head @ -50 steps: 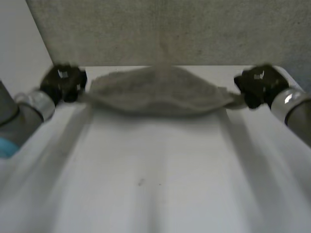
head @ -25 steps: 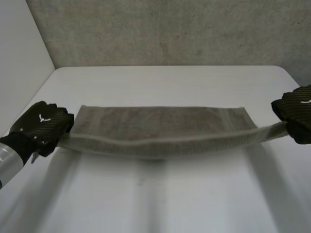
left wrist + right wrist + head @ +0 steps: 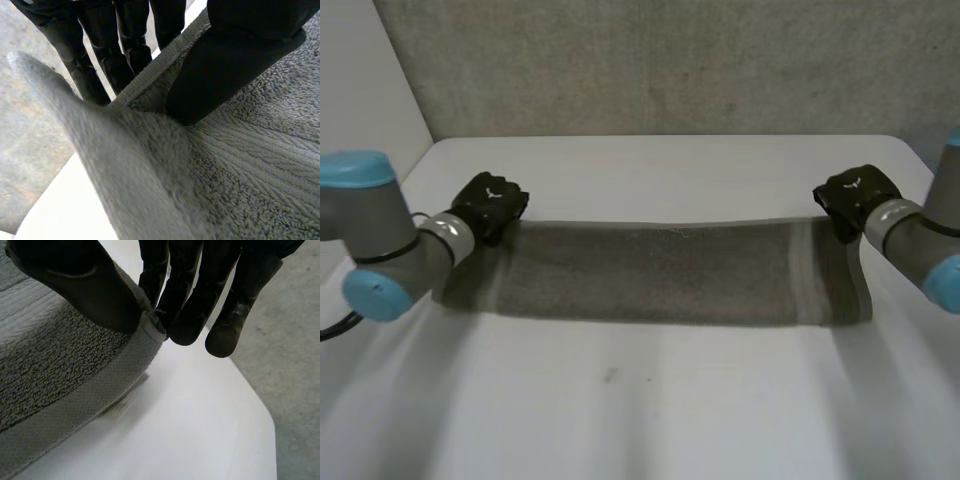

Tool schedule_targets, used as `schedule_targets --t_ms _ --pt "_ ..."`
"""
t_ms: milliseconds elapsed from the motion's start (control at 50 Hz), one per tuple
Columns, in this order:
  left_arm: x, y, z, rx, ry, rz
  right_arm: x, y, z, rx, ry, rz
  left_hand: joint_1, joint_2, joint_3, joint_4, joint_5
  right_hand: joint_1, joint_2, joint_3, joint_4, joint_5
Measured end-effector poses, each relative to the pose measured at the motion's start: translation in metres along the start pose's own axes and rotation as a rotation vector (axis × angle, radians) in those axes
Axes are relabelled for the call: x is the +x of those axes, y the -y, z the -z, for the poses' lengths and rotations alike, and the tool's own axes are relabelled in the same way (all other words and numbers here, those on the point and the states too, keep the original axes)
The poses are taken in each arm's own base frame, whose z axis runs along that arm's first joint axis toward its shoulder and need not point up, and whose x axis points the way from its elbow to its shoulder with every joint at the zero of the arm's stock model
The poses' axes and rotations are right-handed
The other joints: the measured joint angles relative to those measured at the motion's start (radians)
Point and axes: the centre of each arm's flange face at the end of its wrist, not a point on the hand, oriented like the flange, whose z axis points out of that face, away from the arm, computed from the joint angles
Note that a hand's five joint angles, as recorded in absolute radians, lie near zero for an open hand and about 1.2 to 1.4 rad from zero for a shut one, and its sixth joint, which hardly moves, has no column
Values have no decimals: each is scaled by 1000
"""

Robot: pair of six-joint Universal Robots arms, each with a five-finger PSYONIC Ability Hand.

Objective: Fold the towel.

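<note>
The grey-brown terry towel (image 3: 660, 272) hung by its far edge over the white table (image 3: 650, 410) as a long, narrow band across the middle of the frame in the head view; a paler woven stripe crossed it near its right end; its far long edge ran straight between the two hands.

The black left hand (image 3: 492, 205) sat at the towel's far left corner, in the upper left of the frame. In the left wrist view its thumb (image 3: 235, 60) pressed on the looped pile while its fingers (image 3: 100, 55) stood on the other side of the hemmed edge, so the corner was pinched between them; beside the fingers the cloth rose in a soft ridge.

The black right hand (image 3: 857, 198) sat at the far right corner, in the upper right of the frame. In the right wrist view its thumb (image 3: 85, 285) lay on top of the towel and its fingertips (image 3: 187, 327) met the hem from the other side, gripping that corner just above the tabletop.

Each hand ended a grey arm with light-blue caps, the left arm (image 3: 380, 250) at the frame's left edge and the right arm (image 3: 930, 240) at its right edge; a rough grey wall (image 3: 670, 60) stood behind the table.
</note>
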Motion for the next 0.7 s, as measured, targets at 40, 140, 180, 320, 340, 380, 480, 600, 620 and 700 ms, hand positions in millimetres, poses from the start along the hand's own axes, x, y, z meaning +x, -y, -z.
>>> schedule_targets --t_ms 40,140,180,320,340,380,480,600,620,700 --pt "2 -5 -12 -15 4 0 -1 0 -13 13 -27 -1 0 0 0 0 0 0 0 0 0 0" --pt "3 -14 -28 -33 25 -3 -4 -1 -32 24 -64 6 0 0 0 0 0 0 0 0 0 0" --pt "2 -16 -33 -33 33 -5 -6 -2 -37 26 -72 10 0 0 0 0 0 0 0 0 0 0" --pt "-2 -16 -44 -12 59 -15 -13 -4 -53 37 -80 28 -181 -192 -192 -185 -155 -295 -284 -277 -277 -287" --pt "-1 -15 -45 -9 60 -15 -13 -5 -54 39 -81 31 -295 -314 -311 -316 -284 -460 -468 -458 -457 -455" --pt "0 -14 -46 -2 58 -17 -14 -4 -57 44 -85 36 -626 -665 -632 -642 -610 -811 -819 -806 -785 -830" --pt "9 -3 -46 22 42 -20 -11 -1 -61 51 -110 40 -1008 -1019 -1015 -1017 -973 -1086 -1099 -1100 -1092 -1131" --pt "7 22 -36 63 44 8 1 13 -52 64 -148 6 -1038 -1052 -1051 -1052 -994 -1092 -1099 -1103 -1092 -1131" --pt "5 27 -33 70 46 20 3 17 -48 68 -153 -6 -1041 -1053 -1051 -1053 -994 -1093 -1099 -1103 -1092 -1131" --pt "-1 43 -18 85 49 82 13 28 -30 76 -162 -57 -1041 -1055 -1051 -1053 -994 -1093 -1099 -1103 -1092 -1131"
